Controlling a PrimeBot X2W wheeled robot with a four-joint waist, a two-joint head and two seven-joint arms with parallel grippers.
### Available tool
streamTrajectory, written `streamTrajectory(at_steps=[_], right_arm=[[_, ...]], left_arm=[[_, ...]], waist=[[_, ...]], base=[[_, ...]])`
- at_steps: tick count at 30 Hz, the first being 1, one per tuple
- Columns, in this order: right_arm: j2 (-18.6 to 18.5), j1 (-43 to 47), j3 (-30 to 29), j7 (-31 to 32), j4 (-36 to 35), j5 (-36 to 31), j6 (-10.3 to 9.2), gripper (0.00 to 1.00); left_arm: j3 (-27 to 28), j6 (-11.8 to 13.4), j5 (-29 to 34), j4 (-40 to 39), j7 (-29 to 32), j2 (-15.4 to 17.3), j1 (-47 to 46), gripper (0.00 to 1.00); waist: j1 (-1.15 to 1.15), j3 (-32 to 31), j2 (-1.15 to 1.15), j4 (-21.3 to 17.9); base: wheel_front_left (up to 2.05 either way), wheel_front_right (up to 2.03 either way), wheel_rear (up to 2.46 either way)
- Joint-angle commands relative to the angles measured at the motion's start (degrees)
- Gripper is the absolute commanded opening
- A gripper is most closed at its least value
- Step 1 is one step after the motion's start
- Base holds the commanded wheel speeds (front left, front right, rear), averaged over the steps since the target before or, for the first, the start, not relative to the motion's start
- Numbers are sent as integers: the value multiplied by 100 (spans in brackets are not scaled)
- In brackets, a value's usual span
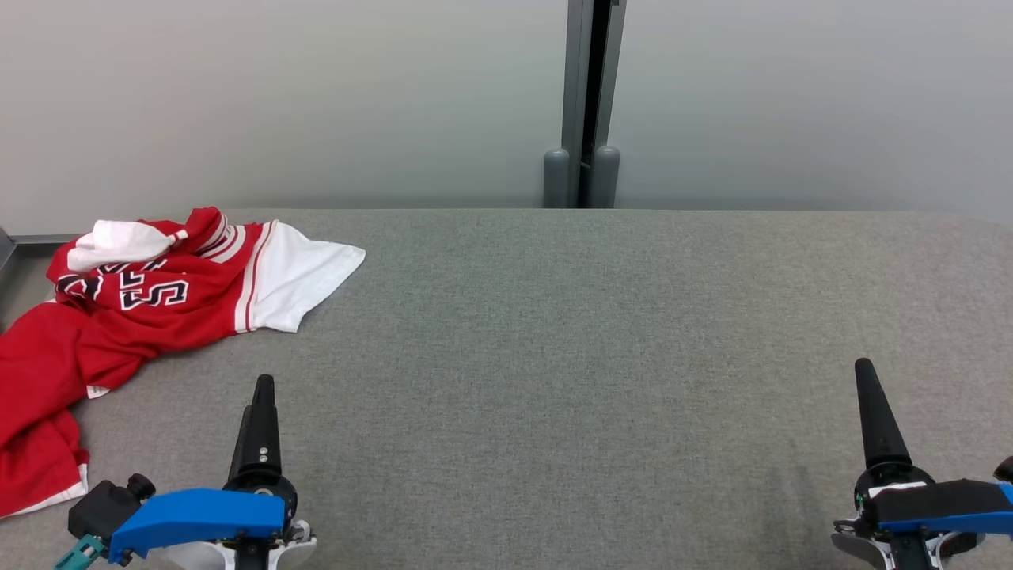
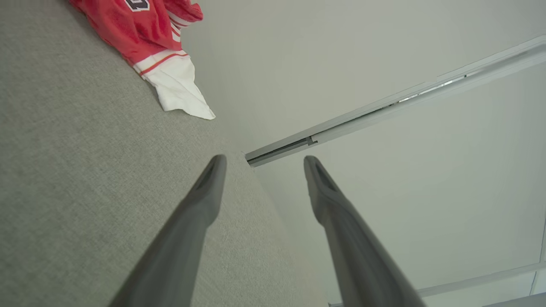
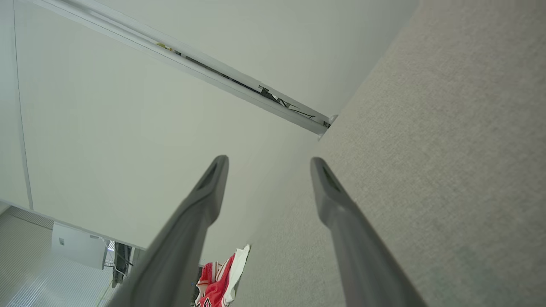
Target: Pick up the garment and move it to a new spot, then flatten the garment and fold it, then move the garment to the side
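Observation:
The garment (image 1: 158,309) is a red and white sports jersey with dark lettering, lying crumpled at the far left of the grey table (image 1: 593,356), partly over the left edge. It also appears as the garment (image 2: 145,38) at the top left of the left wrist view and the garment (image 3: 219,279) low in the right wrist view. My left gripper (image 1: 263,388) hovers near the front left, to the right of and nearer than the jersey, open and empty (image 2: 262,164). My right gripper (image 1: 866,372) stands at the front right, open and empty (image 3: 268,164).
A pale wall runs behind the table, with a grey vertical post (image 1: 589,103) at its middle. The table's far edge (image 1: 633,210) meets that wall. A grey ledge (image 1: 24,241) sits beyond the table's left corner.

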Motion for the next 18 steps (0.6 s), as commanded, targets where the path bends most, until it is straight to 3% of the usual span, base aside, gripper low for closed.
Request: streamTrajectory(at_steps=[1,18], right_arm=[[-42,28,32,-73,-166,-339,5,100],[-57,154,333,-403,-201,-2289,7,100]], left_arm=[[-18,26,283,-131,-69,49,-133,100],[-349,45,2365,-8,-400,58,-45,100]], waist=[[-1,5,0,-1],[-1,39,0,23]], base=[[0,0,0],[0,0,0]])
